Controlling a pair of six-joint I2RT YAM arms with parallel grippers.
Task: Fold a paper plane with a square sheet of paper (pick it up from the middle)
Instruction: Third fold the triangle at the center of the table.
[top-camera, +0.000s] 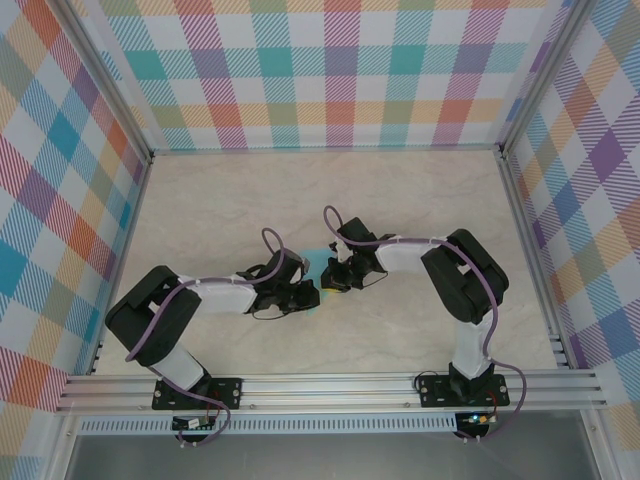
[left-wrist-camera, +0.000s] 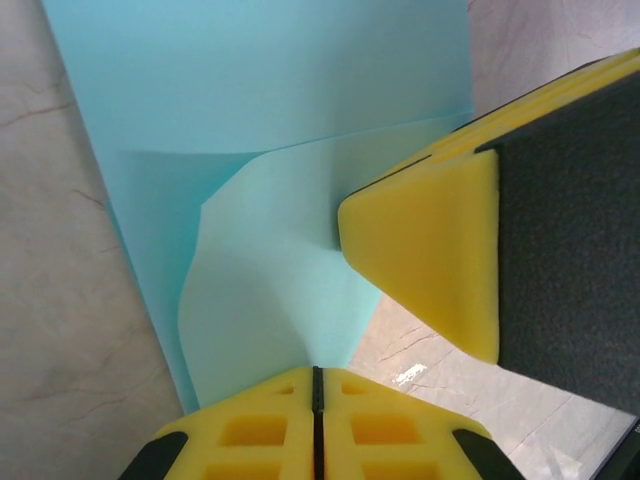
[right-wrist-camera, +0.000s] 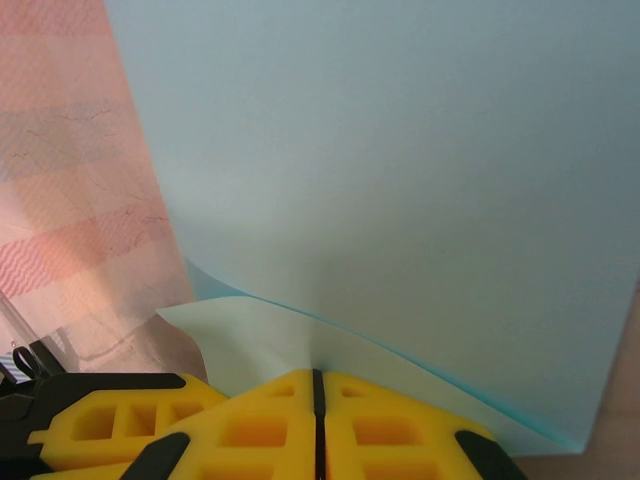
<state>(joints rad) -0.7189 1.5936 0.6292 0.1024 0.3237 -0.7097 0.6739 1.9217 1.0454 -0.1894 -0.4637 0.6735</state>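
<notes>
The turquoise square sheet of paper (top-camera: 317, 263) is held between both grippers at mid-table, mostly hidden under them. In the left wrist view the sheet of paper (left-wrist-camera: 260, 150) lies partly folded, with a lighter flap rising to my left gripper (left-wrist-camera: 315, 372), which is shut on the flap's edge. My right gripper's yellow finger (left-wrist-camera: 425, 250) presses on the paper close by. In the right wrist view my right gripper (right-wrist-camera: 315, 374) is shut and presses on the folded flap. From above, the left gripper (top-camera: 303, 292) and right gripper (top-camera: 338, 276) nearly touch. The paper plane is still being folded.
The pale marble-look tabletop (top-camera: 300, 190) is walled by checked panels (top-camera: 320, 70) at the back and sides. An aluminium rail (top-camera: 330, 385) runs along the near edge by the arm bases. Purple cables loop over both arms.
</notes>
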